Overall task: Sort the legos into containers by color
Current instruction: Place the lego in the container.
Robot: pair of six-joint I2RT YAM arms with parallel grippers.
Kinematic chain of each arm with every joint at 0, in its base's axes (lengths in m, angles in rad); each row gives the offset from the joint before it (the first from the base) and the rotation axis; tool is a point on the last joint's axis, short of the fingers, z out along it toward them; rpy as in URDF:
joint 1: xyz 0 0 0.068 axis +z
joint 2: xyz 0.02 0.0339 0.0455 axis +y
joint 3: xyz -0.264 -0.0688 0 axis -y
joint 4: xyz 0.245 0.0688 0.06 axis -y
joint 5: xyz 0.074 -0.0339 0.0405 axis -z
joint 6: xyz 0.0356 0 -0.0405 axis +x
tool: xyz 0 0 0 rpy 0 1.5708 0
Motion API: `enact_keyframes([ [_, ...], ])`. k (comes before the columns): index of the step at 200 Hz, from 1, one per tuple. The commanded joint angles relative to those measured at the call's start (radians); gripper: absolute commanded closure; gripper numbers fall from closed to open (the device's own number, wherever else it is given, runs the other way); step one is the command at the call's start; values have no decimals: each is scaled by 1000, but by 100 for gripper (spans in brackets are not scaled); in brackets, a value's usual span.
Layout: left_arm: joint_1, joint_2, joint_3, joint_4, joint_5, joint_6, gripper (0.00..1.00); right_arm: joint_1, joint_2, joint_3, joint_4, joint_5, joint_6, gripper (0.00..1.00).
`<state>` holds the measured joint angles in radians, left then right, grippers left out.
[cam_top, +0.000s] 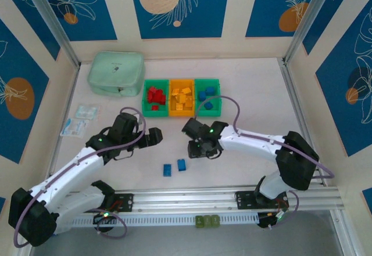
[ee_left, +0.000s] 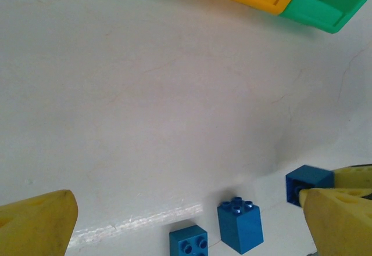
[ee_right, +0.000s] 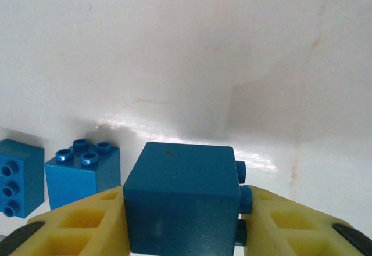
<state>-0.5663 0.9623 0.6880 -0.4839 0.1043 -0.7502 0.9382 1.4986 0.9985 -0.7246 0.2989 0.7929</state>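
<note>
Three bins stand in a row: a green bin with red legos, an orange-yellow bin with yellow legos, and a green bin with blue legos. Two blue bricks lie loose on the table nearer the arms; they also show as brick and brick. My right gripper is shut on a blue brick, just above those two. My left gripper hangs open to its left, holding nothing.
A pale mint zippered pouch lies at the back left beside the bins. Small flat packets sit near the left wall. An aluminium rail runs along the front edge, with a small green object below it.
</note>
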Motion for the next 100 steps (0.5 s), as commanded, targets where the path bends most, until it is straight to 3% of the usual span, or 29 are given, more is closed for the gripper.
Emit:
enact_keyframes([
  [1,13,33,63,44,29,28,1,-92,-46,71,-39,40,-105,55],
  [30,14,109,129,74,41,55,1,-235,-21,169,-11,84,-215,55],
  [57,14,176,182,106,52,68,1,-363,68,263,59,51,-274,55],
  [100,18,246,233,136,72,78,1,-473,269,463,82,51,-333,55],
])
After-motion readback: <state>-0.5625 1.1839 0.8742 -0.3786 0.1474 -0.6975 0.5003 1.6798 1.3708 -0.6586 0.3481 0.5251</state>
